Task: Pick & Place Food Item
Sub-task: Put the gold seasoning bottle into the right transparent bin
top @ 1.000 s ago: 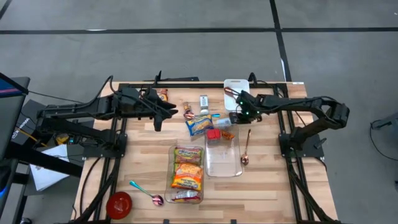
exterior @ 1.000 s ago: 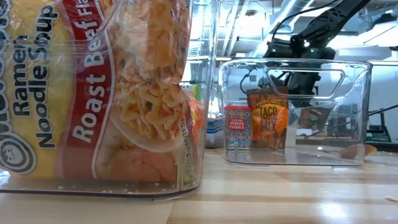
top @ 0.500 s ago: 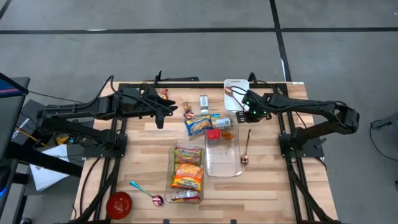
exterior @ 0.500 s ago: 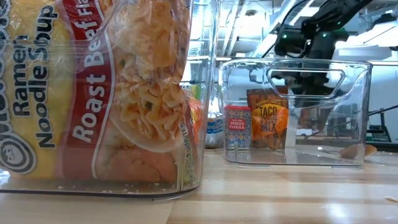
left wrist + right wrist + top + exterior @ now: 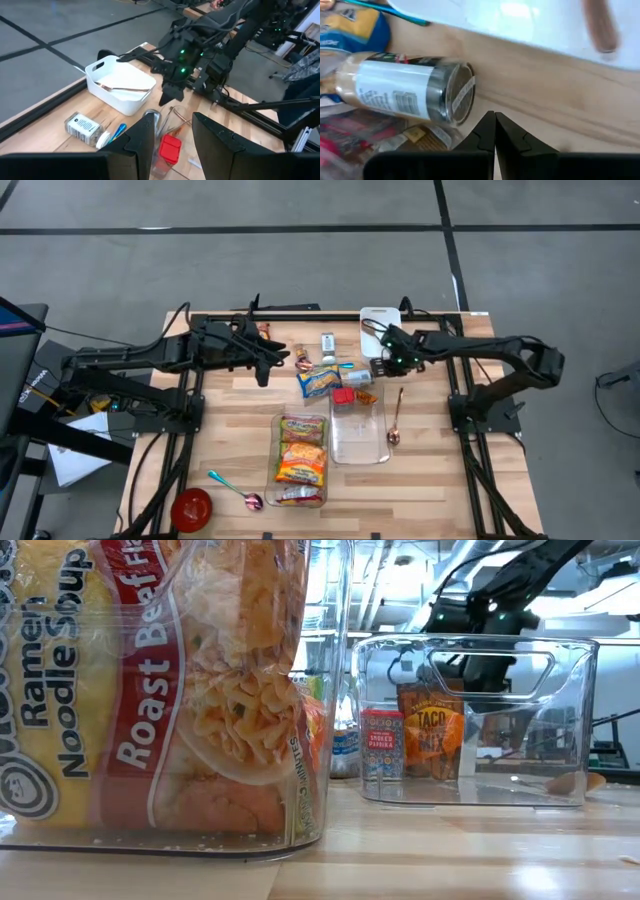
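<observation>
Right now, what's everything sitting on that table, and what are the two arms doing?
Clear bins: two, mid-table; one holds ramen packets, the other a red-capped jar.
Loose ramen packet: one, yellow and blue, behind the bins.
White tray: one, far edge.
Spice jars: two, lying beside the tray.
Copper spoon: one, right of the bins.
Red bowl: one, near left corner.
Blue-handled spoons: two, one beside the bowl, one behind the loose packet.
Left gripper: fingers apart, empty.
Right gripper: fingers shut, empty, by one spice jar.

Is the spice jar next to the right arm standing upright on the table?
No, in the right wrist view the spice jar lies on its side on the wooden table, its silver lid facing sideways.
</observation>
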You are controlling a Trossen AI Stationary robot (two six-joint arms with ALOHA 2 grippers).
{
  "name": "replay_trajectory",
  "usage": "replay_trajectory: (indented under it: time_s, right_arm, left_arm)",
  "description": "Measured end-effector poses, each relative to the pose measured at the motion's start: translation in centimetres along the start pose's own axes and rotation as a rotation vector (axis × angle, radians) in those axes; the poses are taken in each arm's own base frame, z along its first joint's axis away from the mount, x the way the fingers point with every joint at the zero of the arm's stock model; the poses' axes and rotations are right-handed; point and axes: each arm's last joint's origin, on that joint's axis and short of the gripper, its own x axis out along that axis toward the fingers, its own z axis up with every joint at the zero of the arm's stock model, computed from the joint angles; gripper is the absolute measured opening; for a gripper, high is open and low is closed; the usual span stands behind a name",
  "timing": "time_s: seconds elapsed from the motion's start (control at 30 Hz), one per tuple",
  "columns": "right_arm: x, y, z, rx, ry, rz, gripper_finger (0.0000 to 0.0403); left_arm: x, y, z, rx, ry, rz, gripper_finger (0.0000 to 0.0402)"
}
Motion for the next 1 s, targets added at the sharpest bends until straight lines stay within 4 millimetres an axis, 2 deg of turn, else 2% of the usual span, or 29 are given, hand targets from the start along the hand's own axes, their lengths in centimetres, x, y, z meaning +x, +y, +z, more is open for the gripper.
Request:
replay_trajectory:
  time_s: [0.33, 0.6, 0.73, 0.9, 1.0]
  right_arm:
    - [2.3, 2.2, 0.1, -0.003, 0.028, 0.085, 0.0000]
    - [2.6, 5.6, 2.4, -0.114, -0.004, 0.163, 0.0000]
    - [2.3, 5.7, 3.0, -0.138, 0.004, 0.139, 0.0000]
    - [0.7, 5.4, 3.3, -0.134, -0.028, 0.153, 0.0000]
    - [0.4, 5.0, 3.3, -0.129, -0.013, 0.141, 0.0000]
  left_arm:
    - [-0.1, 0.0, 0.0, -0.021, -0.001, -0.001, 0.0127]
    - [-0.1, 0.0, 0.0, -0.021, 0.000, -0.001, 0.0127]
    - [-0.1, 0.0, 0.0, -0.020, 0.000, -0.001, 0.0127]
    - [-0.1, 0.0, 0.0, -0.013, 0.000, 0.000, 0.0127]
    - [-0.1, 0.0, 0.0, -0.011, -0.001, 0.003, 0.0127]
